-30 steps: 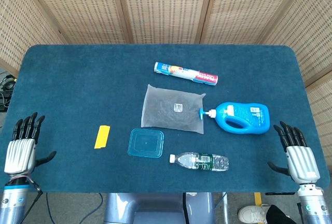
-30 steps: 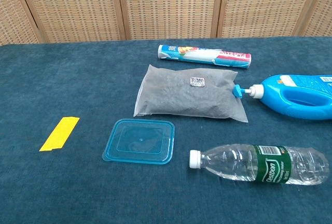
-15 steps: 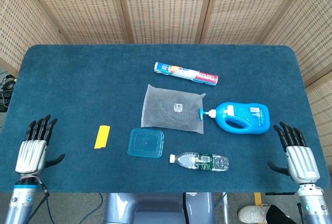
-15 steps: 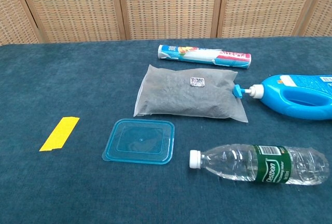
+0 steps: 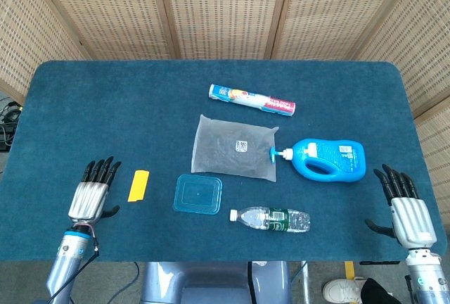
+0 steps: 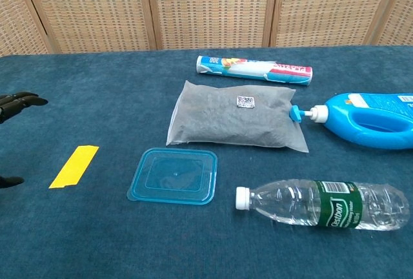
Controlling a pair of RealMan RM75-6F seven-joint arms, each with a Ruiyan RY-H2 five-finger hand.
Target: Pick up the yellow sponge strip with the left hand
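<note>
Left hand (image 5: 90, 197) fingers released beside yellow sponge strip (image 5: 138, 185), right hand (image 5: 406, 205) fingers released, roll (image 6: 253, 69) marked "300"

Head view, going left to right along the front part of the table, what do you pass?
left hand → yellow sponge strip → blue lid → water bottle → right hand

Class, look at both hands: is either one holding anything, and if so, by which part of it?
Nothing is held. The left hand is open beside the yellow sponge strip, not touching it; the right hand is open too.
</note>
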